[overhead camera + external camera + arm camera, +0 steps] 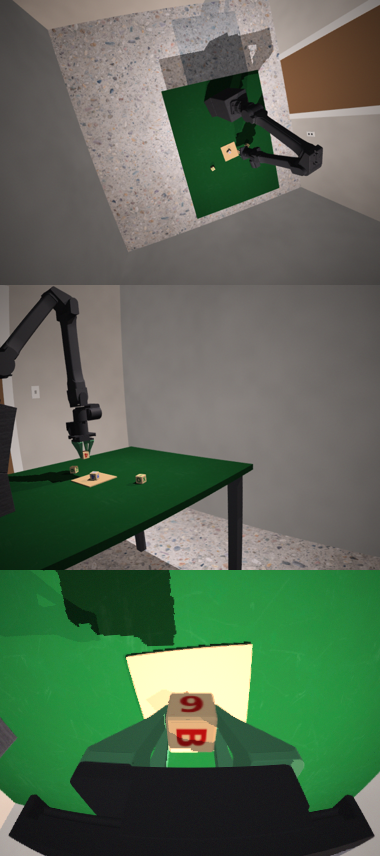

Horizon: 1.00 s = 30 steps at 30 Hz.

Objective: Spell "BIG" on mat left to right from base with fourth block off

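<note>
Red "6" and "B" on the block (86,455) (192,722) between green jaws (83,450).

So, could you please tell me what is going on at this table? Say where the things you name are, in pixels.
The arm's gripper (83,455) (191,711) is holding the red-lettered block (86,455) (192,734) in the air, clear of the table (196,184) (184,472). The blue-lettered block (229,151) (94,475) sits on the mat (225,158) (107,477). Two green-lettered blocks, one (212,168) (140,479) and another (247,145) (74,469), are off the mat, so "BIG" is not spelled yet.
</note>
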Tool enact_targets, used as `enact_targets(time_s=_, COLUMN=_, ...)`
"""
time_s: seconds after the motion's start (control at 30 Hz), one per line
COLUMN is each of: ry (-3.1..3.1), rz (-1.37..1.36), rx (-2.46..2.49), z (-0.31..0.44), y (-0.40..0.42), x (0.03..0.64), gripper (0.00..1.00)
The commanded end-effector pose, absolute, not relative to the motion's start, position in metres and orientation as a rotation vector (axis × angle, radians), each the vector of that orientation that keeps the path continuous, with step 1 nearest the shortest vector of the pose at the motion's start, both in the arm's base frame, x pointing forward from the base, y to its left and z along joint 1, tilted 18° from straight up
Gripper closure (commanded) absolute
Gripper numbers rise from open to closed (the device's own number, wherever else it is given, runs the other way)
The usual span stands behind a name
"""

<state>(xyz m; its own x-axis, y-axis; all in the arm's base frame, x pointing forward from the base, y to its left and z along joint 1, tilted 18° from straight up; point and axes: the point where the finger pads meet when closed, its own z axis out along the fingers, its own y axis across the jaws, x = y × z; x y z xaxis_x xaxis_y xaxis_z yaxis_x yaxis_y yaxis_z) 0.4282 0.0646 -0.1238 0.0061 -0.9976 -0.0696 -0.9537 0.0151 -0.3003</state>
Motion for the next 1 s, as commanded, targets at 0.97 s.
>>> enact_targets(time_s=0.97, ry=2.035, rz=-0.229, rx=-2.025, z=-0.111, y=0.061, x=0.424, gripper=0.73)
